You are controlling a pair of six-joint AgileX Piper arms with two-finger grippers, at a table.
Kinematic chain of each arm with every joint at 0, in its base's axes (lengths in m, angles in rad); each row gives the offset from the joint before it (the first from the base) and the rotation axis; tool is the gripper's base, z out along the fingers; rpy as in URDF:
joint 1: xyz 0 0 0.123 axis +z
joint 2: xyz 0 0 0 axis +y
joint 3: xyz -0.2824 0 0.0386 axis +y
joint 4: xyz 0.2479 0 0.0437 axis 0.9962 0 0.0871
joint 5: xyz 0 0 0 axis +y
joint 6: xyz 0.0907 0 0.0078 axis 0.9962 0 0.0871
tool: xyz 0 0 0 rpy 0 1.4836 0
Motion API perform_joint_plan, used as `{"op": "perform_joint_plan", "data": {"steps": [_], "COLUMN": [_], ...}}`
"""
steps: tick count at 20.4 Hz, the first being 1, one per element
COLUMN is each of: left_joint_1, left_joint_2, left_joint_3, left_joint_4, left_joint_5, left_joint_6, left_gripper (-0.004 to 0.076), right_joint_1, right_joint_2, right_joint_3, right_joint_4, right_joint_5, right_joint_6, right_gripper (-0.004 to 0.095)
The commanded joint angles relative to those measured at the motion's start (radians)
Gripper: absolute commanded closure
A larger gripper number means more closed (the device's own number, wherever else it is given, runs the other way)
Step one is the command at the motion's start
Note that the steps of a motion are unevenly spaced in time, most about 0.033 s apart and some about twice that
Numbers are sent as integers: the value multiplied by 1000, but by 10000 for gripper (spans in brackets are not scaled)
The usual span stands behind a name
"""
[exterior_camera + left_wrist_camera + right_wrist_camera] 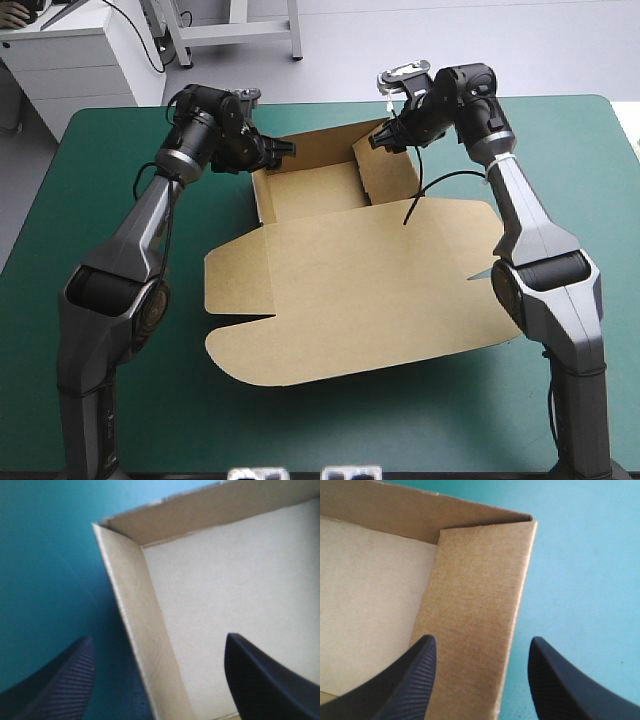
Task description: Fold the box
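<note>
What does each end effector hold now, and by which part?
Nothing. Both are open: the left end effector and the right end effector each straddle a side wall of the box without clamping it.

You have the box (330,250) in the middle of the table (100,180), its tray (315,190) at the far side and its lid (360,300) lying flat toward the near edge. Your left gripper (285,150) sits over the tray's far left corner, astride the left wall (135,620), with one finger outside above the table and one inside above the tray. Your right gripper (378,140) sits likewise astride the right wall (475,605), near the far right corner.
</note>
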Motion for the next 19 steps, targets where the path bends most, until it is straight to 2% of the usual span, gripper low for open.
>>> {"op": "perform_joint_plan", "data": {"steps": [1,2,4,5,6,7,10,15,19], "left_joint_1": [-3,-3,-3,-3,-3,-3,-7,-106,-135], "left_joint_2": [-149,-171,-231,-270,-292,-334,-419,-670,-893], "left_joint_3": [-38,-38,-38,-38,-38,-38,-2,312,640], "left_joint_4": [5,5,5,5,5,5,14,278,311], "left_joint_5": [49,49,49,49,49,51,51,41,-97], "left_joint_6": [-9,-9,46,107,129,151,222,191,125], "left_gripper": [244,278,460,642,734,732,732,732,732], "right_joint_1": [-7,-7,-7,-5,-5,-5,-5,-5,-5], "right_joint_2": [-129,-147,-199,-237,-255,-286,-353,-519,-486], "right_joint_3": [-35,-35,-35,-35,-35,-35,-21,213,282], "right_joint_4": [1,1,-3,-9,-11,-13,-23,-73,-139], "right_joint_5": [5,5,5,5,5,6,6,5,2], "right_joint_6": [10,10,18,16,-4,-13,-13,-63,-53], "right_gripper": [401,425,586,746,837,920,924,924,918]}}
